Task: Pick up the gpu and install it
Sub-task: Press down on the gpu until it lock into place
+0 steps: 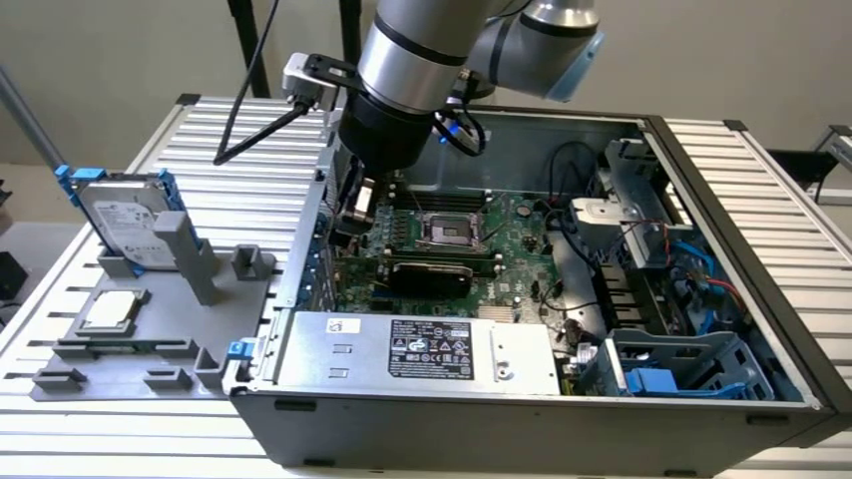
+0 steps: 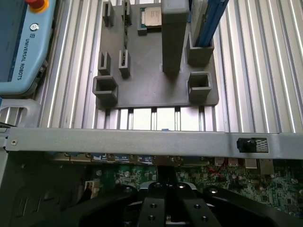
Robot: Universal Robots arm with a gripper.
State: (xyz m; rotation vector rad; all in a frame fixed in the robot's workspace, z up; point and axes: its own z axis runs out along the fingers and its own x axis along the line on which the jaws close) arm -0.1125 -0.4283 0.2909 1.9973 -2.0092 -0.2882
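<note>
While I watch from the exterior cam, the gripper (image 1: 362,215) is down inside the open PC case (image 1: 725,200), at the side nearest the grey parts tray (image 1: 167,329). Its fingers (image 2: 163,201) are closed together and hold nothing. The gpu (image 1: 423,274) sits w/ its black face up across the green motherboard (image 1: 513,249), just below the CPU socket (image 1: 446,228) and near the gripper. Case also holds the silver PSU (image 1: 413,347) along the front wall, a blue drive cage (image 1: 679,364) in the corner at the exterior view's right, and cables. On the tray: a hard drive (image 1: 131,220) in a blue frame standing upright, and a CPU chip (image 1: 110,311) lying flat in its pocket.
</note>
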